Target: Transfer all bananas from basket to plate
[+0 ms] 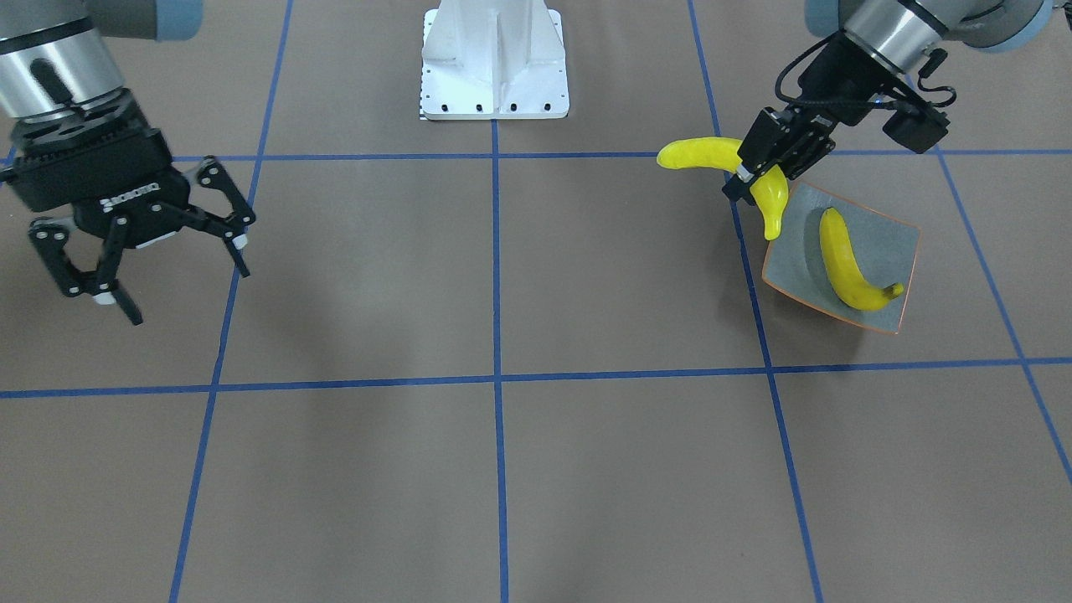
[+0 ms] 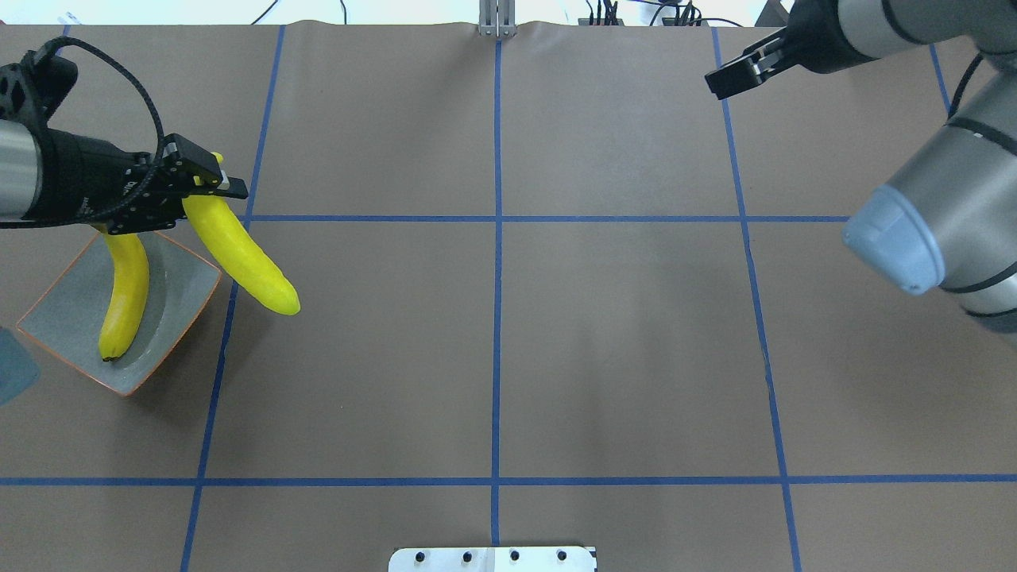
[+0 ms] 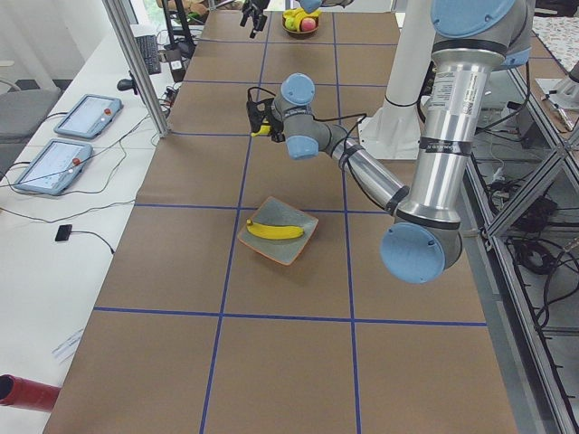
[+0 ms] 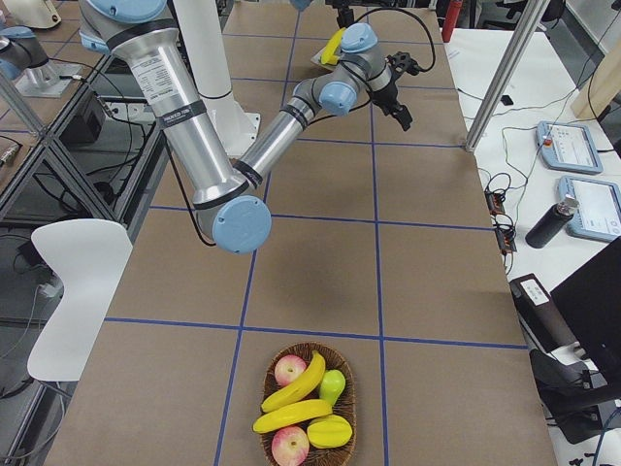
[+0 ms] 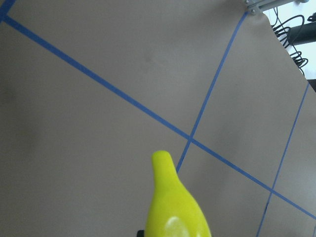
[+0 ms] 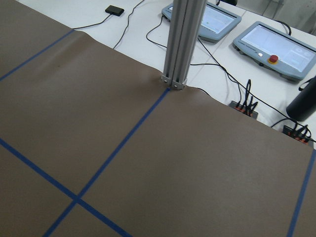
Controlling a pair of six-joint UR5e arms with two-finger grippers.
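Observation:
My left gripper [image 2: 222, 187] is shut on the middle of a yellow banana [image 2: 242, 258], also seen in the front view [image 1: 708, 153]. It holds the banana above the table at the edge of the grey plate [image 2: 71, 318], with most of the banana's length sticking out beyond the rim. A second banana [image 2: 127, 290] lies in the plate. The left wrist view shows only the held banana's [image 5: 173, 202] end. My right gripper [image 1: 188, 293] is open and empty, far from the plate. The wicker basket [image 4: 281, 449] at the table's right end holds two more bananas [image 4: 291, 383].
The basket also holds two apples [image 4: 289, 369], a green pear and a yellow fruit. The white pedestal base [image 1: 494, 63] stands at the robot's side of the table. Blue tape lines cross the brown table. A metal post [image 6: 181, 44] stands at the far edge.

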